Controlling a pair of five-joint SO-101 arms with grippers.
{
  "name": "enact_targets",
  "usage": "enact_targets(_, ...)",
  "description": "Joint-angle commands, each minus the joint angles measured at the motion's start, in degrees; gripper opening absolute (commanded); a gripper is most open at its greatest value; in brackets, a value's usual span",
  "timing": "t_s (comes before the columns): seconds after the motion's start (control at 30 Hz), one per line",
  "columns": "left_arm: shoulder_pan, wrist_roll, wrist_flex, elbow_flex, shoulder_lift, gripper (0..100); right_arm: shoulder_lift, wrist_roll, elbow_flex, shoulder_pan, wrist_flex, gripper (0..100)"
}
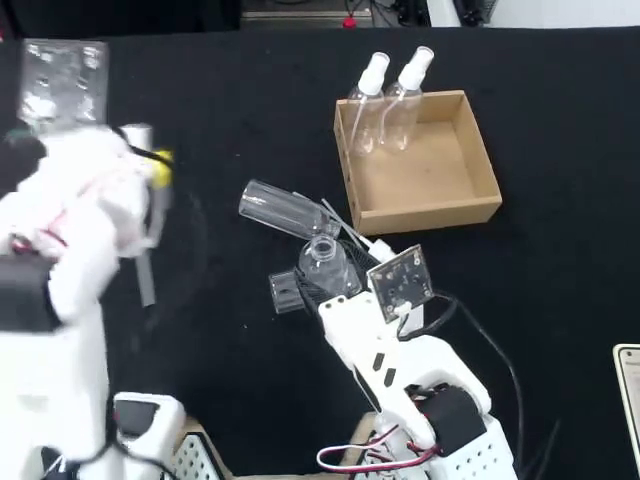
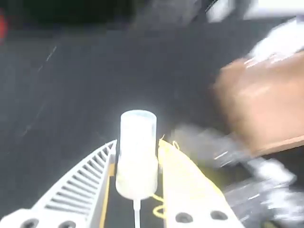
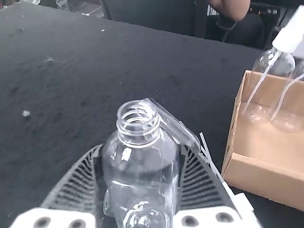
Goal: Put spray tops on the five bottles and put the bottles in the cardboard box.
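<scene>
My right gripper (image 3: 140, 151) is shut on a clear bottle (image 3: 138, 156) and holds it upright with its threaded neck uncovered, in front of the cardboard box (image 1: 425, 165). A second uncapped bottle (image 1: 282, 210) lies on its side just behind it. Two bottles with spray tops (image 1: 388, 98) lean in the box's far left corner. My left gripper (image 2: 137, 142) is shut on a white spray top (image 2: 137, 156), raised at the table's left (image 1: 140, 145), with its thin tube (image 1: 147, 280) hanging down.
The circuit board of my left wrist camera is over the back left of the black cloth. A white object (image 1: 627, 385) sits at the right edge. Black cables (image 1: 500, 360) trail from the right arm's base.
</scene>
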Motion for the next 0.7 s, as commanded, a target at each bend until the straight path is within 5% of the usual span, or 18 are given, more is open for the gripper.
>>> enact_targets(0.0, 11.82, 4.92, -6.51, -2.59, -1.58, 3, -5.93, -0.97, -1.45, -0.18, -1.93, 1.2)
enact_targets(0.3, 27.65, 8.53, -22.07, -2.42, 0.18, 3, -6.99, -0.97, -0.84, -0.26, -2.20, 1.5)
enact_targets(0.67, 30.37, 8.62, -39.82, 11.91, -0.09, 3, -6.99, -0.97, -0.84, -0.26, -2.20, 1.5)
